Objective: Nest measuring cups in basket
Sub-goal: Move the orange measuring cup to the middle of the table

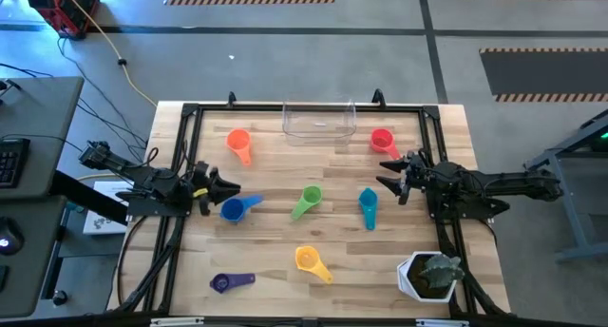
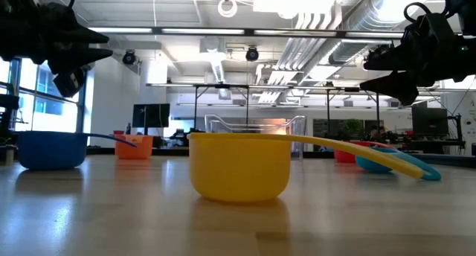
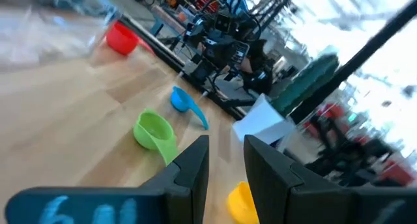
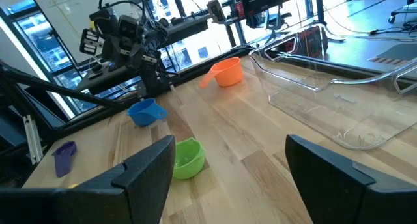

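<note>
The clear basket (image 1: pixel 318 121) stands at the table's far edge. Seven cups rest on the wood: orange (image 1: pixel 237 142), red (image 1: pixel 381 140), blue (image 1: pixel 236 207), green (image 1: pixel 308 201), teal (image 1: pixel 368 205), yellow (image 1: pixel 311 261) and purple (image 1: pixel 228 282). My left gripper (image 1: pixel 224 186) hovers at the table's left side just beyond the blue cup, with its fingers open by a narrow gap (image 3: pixel 226 162). My right gripper (image 1: pixel 391 175) hovers between the red and teal cups, open wide (image 4: pixel 225 165). In the low view both grippers are above the table, and neither holds anything.
A white plant pot (image 1: pixel 429 275) stands at the near right corner. Black frame rails (image 1: pixel 185 156) run along the table's left, right and far sides. Bare wood lies between the basket and the middle row of cups.
</note>
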`<state>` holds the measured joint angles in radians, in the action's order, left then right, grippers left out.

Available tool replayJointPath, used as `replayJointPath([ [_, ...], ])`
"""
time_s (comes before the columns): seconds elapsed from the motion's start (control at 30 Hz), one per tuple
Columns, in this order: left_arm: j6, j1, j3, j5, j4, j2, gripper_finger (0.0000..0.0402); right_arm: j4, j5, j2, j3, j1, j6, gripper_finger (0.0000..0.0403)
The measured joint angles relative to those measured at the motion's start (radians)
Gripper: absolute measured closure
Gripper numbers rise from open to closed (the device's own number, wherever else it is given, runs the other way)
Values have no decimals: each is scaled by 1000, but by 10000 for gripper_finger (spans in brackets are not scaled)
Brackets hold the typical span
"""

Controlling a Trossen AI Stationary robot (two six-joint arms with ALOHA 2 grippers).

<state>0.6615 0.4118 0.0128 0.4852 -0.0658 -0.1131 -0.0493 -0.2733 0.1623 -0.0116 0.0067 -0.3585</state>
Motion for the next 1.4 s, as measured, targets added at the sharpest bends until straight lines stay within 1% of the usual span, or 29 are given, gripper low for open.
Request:
replayJointPath([
  [0.1, -71, 0, 0, 13, -1, 0, 314, 0, 0, 0, 0, 0, 0, 121],
  [0.2, -96, 0, 0, 35, 0, 0, 314, 0, 0, 0, 0, 0, 0, 121],
  [0.37, -158, 0, 0, 36, -1, 0, 311, 0, 0, 0, 0, 0, 0, 121],
  [0.5, -175, 0, 0, 36, -1, 0, 294, 0, 0, 0, 0, 0, 0, 121],
  [0.6, -217, 0, 0, 49, -1, 0, 277, 0, 0, 0, 0, 0, 0, 121],
  [0.7, -204, 0, 0, 111, -10, 0, 263, 0, 0, 0, 0, 0, 0, 121],
  [0.83, -175, 0, 0, 223, -65, 0, 260, 0, 0, 0, 0, 0, 0, 121],
  [0.9, -199, 0, 0, 263, -128, 0, 262, 0, 0, 0, 0, 0, 0, 121],
  [0.97, -246, 0, 6, 279, -187, 0, 265, 0, 0, 0, 0, 0, 0, 121],
  [1.17, -364, 0, 104, 346, -202, 0, 268, 0, 0, 0, 0, 0, 0, 121],
  [1.4, -463, 0, 242, 458, -203, -13, 268, 0, 0, 0, 0, 0, 0, 121],
])
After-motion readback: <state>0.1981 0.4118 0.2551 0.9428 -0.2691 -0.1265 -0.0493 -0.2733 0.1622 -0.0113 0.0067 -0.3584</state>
